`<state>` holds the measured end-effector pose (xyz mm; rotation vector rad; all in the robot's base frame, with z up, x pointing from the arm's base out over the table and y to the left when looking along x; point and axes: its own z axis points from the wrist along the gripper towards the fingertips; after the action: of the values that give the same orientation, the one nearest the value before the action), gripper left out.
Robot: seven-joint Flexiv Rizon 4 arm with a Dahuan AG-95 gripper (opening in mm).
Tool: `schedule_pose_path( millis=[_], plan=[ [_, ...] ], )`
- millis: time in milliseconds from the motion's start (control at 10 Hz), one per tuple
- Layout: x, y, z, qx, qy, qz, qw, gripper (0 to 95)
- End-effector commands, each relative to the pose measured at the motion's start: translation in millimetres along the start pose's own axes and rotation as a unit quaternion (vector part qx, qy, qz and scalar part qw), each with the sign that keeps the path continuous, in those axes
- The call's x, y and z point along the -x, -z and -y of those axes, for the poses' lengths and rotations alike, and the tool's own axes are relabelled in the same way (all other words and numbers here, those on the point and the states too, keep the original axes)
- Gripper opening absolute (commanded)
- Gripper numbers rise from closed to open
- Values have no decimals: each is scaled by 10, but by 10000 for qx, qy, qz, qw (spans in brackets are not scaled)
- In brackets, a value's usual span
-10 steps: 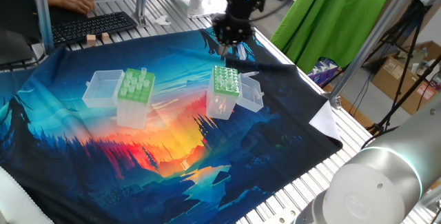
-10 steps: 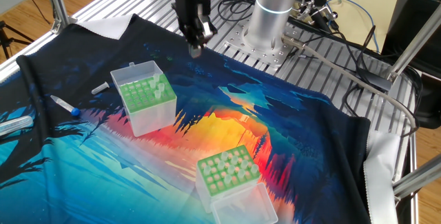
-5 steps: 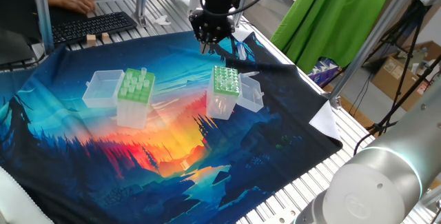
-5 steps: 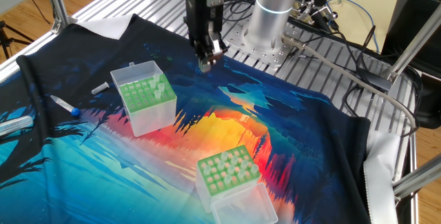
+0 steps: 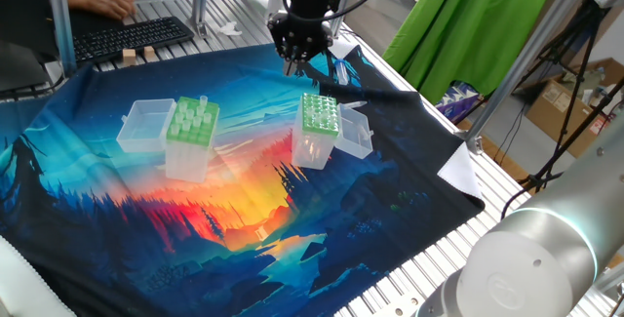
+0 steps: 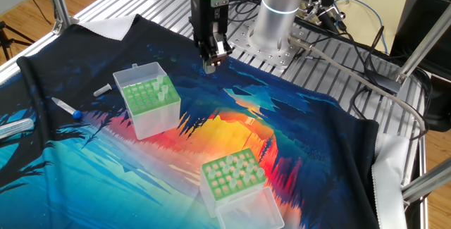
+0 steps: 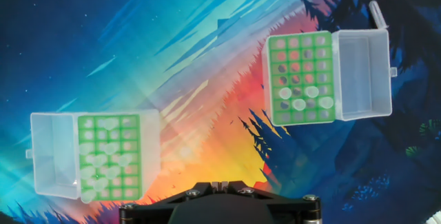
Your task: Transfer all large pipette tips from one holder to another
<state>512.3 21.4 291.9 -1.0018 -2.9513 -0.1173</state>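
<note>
Gripper [image 6: 210, 64] pinched shut, empty, pointing down; large pipette tips [image 7: 301, 98] upright in holder [image 7: 300, 79], wide ends up

Two tip boxes [image 5: 191, 138] [image 5: 317, 130] on printed cloth [image 5: 234, 249]

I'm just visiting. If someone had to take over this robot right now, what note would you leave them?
Hand: shut, holding nothing, above the cloth, apart from both boxes.
Light-green holder: lid open, most of the large tips stand in it.
Darker-green holder: lid open, about four tips seated, most holes bare.
Done: a few tips moved, by the look of it.
Left: the rest.
</note>
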Motion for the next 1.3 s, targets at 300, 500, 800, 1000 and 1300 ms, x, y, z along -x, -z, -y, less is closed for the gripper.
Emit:
schedule_pose_path(
  millis=[300,500,800,1000,1300],
  plan=[
    [-3,17,-14,16,30,-51,10000,0],
    [11,22,-22,-2,42,-36,10000,0],
    [34,25,-31,-32,147,-23,9999,0],
    [34,25,-31,-150,164,131,9997,0],
    [34,25,-31,-185,341,101,9992,0]
  ],
)
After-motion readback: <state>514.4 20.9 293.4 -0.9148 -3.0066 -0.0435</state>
